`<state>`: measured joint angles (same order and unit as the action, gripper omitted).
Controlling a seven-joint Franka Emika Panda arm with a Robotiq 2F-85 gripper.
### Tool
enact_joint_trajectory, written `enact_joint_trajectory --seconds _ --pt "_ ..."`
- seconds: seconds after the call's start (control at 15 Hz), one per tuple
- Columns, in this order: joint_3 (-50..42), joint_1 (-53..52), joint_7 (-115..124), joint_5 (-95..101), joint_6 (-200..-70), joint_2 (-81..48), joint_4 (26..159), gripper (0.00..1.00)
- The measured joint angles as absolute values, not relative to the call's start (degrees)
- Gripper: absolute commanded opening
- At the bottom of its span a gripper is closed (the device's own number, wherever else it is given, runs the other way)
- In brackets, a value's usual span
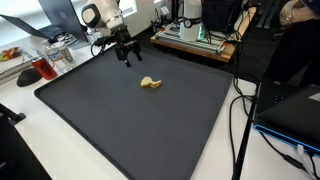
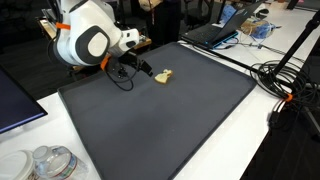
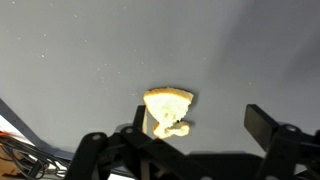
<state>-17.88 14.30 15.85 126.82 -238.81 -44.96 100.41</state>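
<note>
A small yellowish piece of food shaped like a pizza slice (image 1: 150,83) lies on the dark grey mat (image 1: 120,125), also visible in an exterior view (image 2: 163,76) and in the wrist view (image 3: 168,108). My gripper (image 1: 124,55) hangs above the mat near its far edge, a short way from the slice, with its fingers spread and nothing between them. In an exterior view the gripper (image 2: 141,69) sits just beside the slice. In the wrist view the gripper (image 3: 195,125) frames the mat, one finger (image 3: 262,126) to the right and the slice close to the other finger.
The mat covers a white table (image 1: 25,150). A red object and clutter (image 1: 35,68) stand by the mat's far corner, equipment (image 1: 195,35) behind it. Cables (image 1: 240,110) and a laptop (image 1: 295,110) lie along one side. A plastic container (image 2: 45,163) sits near a corner.
</note>
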Motion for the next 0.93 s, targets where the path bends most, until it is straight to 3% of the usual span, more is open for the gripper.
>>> enact_joint_trajectory --seconds 0.53,0.93 --pt "-17.93 14.28 18.6 126.25 -239.88 -45.28 101.09 1.0" --pt "-17.83 14.26 19.62 121.06 -239.66 -40.43 110.63 1.0"
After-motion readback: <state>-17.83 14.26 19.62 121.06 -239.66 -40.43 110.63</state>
